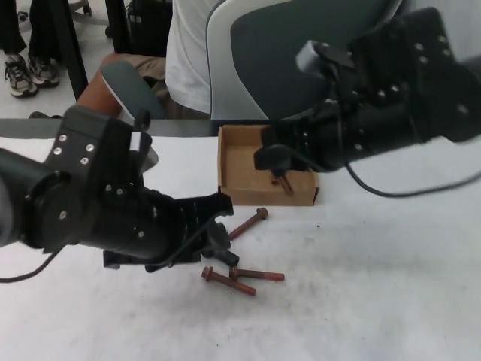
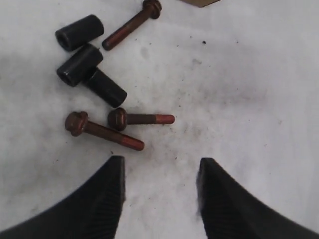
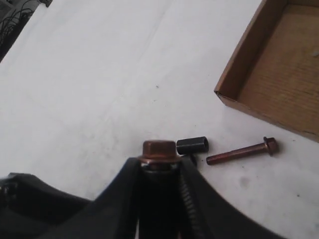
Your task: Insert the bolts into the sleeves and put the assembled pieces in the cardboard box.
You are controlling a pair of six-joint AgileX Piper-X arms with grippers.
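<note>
The white bench (image 1: 391, 293) carried the cardboard box (image 1: 242, 162) close by the right gripper (image 3: 160, 164), whose fingers were clamped tight on a bolt (image 3: 159, 148), head up, though I couldn't tell whether a sleeve sat round it. The left gripper (image 2: 159, 191) hung low over the bench, fingers spread wide with nothing between them. Ahead of its tips lay three black sleeves (image 2: 79, 64) in a cluster, with two loose bolts (image 2: 103, 132) nearer in and a third bolt (image 2: 132, 24) beyond.
</note>
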